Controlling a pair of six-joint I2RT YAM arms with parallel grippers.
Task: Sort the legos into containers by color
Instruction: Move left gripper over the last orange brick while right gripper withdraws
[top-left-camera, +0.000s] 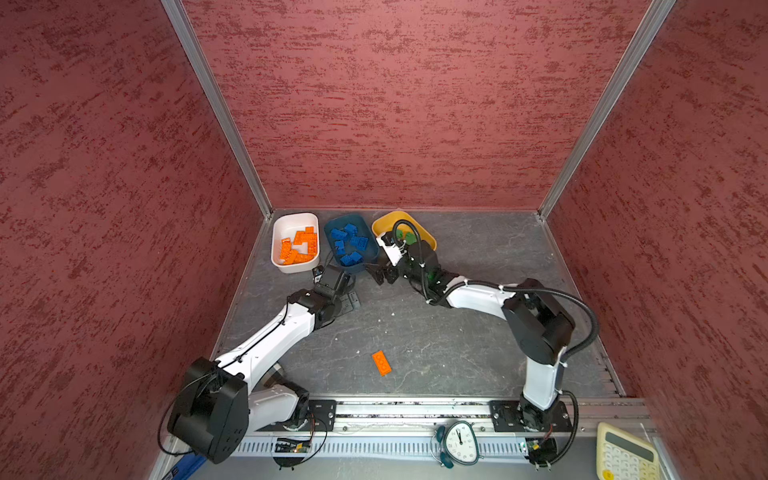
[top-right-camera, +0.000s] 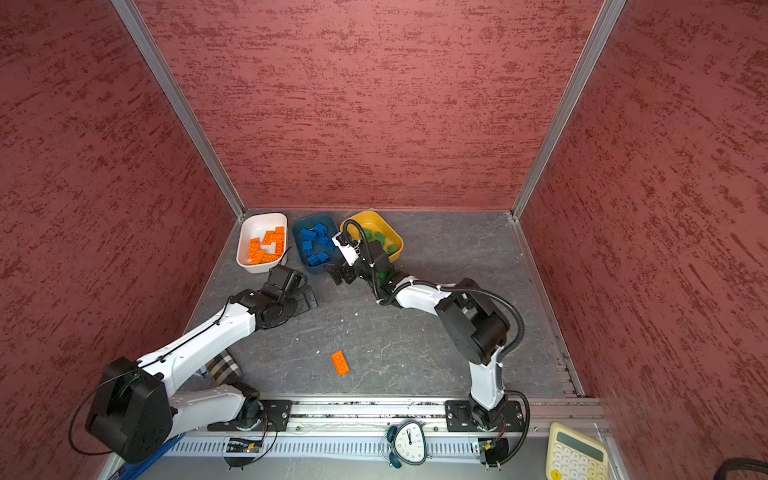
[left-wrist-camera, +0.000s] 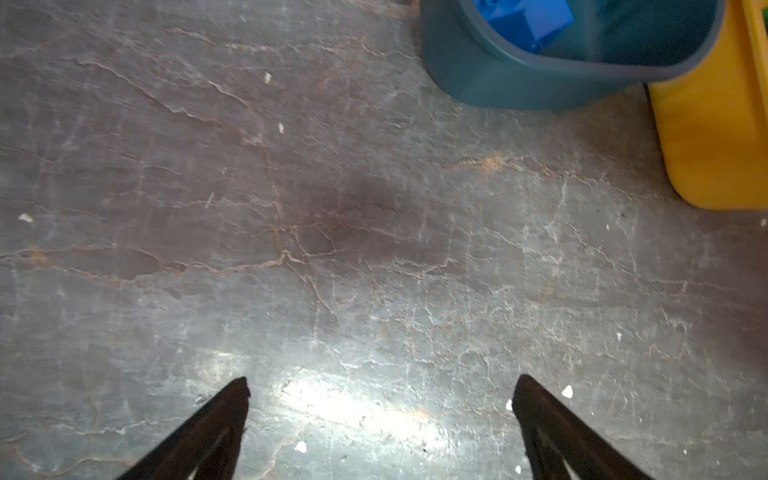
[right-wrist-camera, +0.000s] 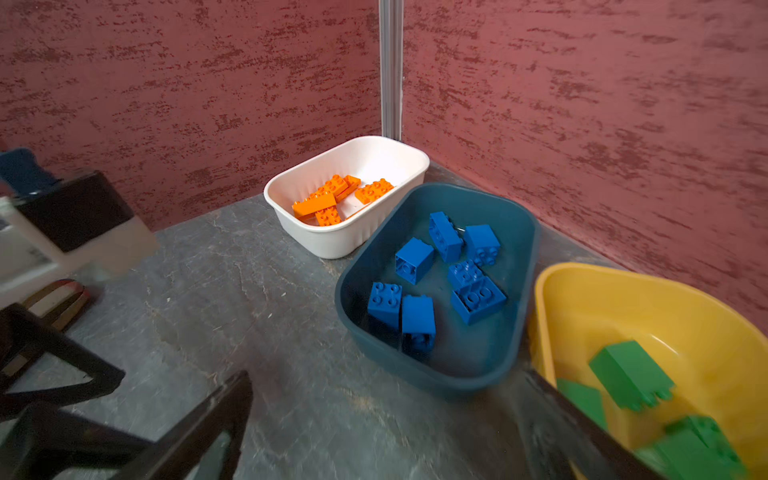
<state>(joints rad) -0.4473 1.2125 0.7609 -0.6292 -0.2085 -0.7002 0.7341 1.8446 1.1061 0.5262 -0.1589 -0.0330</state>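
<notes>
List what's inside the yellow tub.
Only green bricks show in the yellow tub. In both top views the right arm covers its near part, and the right wrist view cuts it off, so a full count is not possible.

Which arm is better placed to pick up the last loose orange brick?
Left, probably. The left gripper is open and empty over bare table, slightly nearer the orange brick, and the white tub sits on its side. The right gripper, also open, hangs near the teal tub.

Bare tabletop (top-left-camera: 478, 332) around orange lego (top-left-camera: 381, 363)
</notes>
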